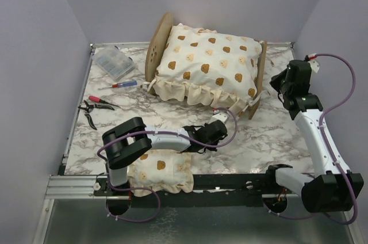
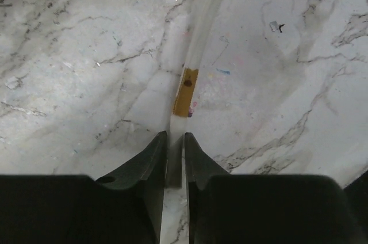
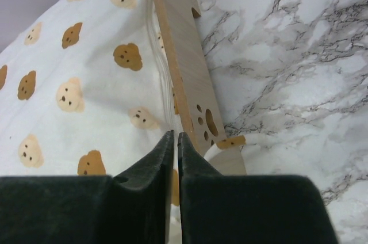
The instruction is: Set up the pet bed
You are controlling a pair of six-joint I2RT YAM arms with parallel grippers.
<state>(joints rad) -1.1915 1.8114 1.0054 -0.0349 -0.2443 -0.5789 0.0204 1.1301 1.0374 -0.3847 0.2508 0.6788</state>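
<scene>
Bed [image 1: 154,48] lies lengthwise across table [image 1: 276,134], footboard [image 3: 184,60] just ahead of shut right pincer [image 3: 175,136]; left pincer [image 2: 175,136] narrow, pinching strap [image 2: 198,37].

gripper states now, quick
left gripper: closed on the cream strap
right gripper: closed beside the pet bed; anything held cannot be told

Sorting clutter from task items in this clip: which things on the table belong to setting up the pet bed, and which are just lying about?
Belong to the job:
pet bed
bear-print cushion lying on it
small matching pillow
tie strap

Just lying about:
plastic parts box
screwdriver
black-handled pliers
</scene>
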